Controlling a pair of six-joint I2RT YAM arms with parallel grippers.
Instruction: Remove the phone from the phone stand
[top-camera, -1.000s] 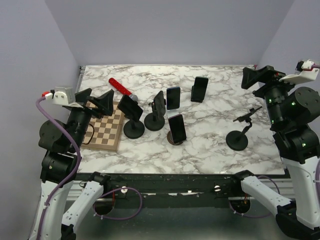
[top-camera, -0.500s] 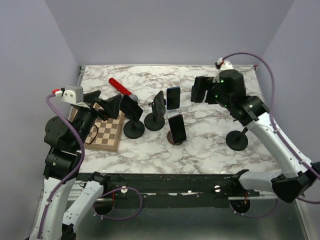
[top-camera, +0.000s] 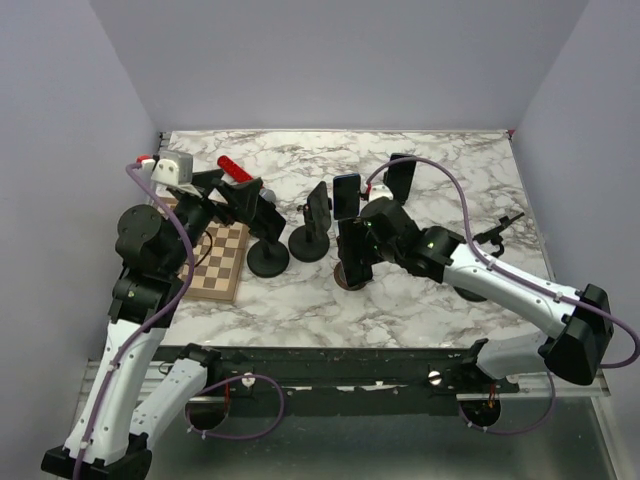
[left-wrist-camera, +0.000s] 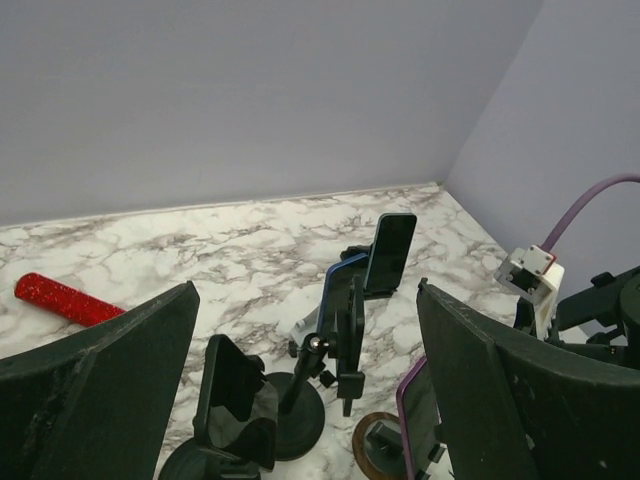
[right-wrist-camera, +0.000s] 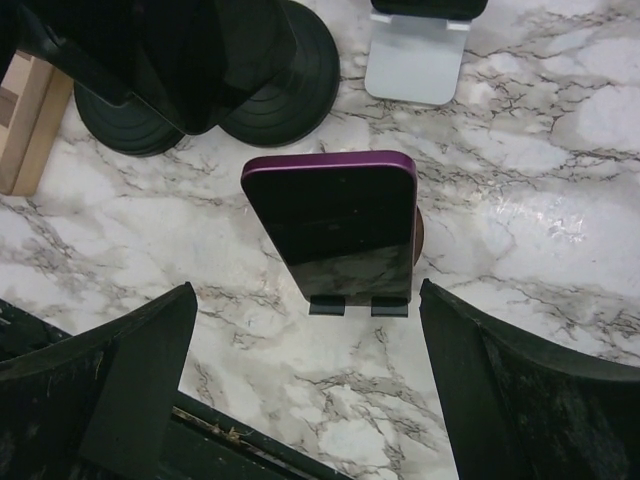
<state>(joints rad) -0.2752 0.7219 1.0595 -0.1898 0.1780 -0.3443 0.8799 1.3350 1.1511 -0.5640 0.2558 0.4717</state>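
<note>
Lighting even, diffuse, from above; scene bright. Shadows soft, short. Faint sheen noted on tabletop (right-wrist-camera: 570, 225); marble reflected in phone (right-wrist-camera: 340, 240). Wrist-view lower corners dark, slightly soft-focused.

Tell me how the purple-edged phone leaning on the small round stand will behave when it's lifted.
The purple-edged phone looks like a rigid slab, so it probably won't flex. Its glossy screen may be slippery. It merely leans on two small black lips of the small round stand, so it should lift free, though a sideways push could tip it.
</note>
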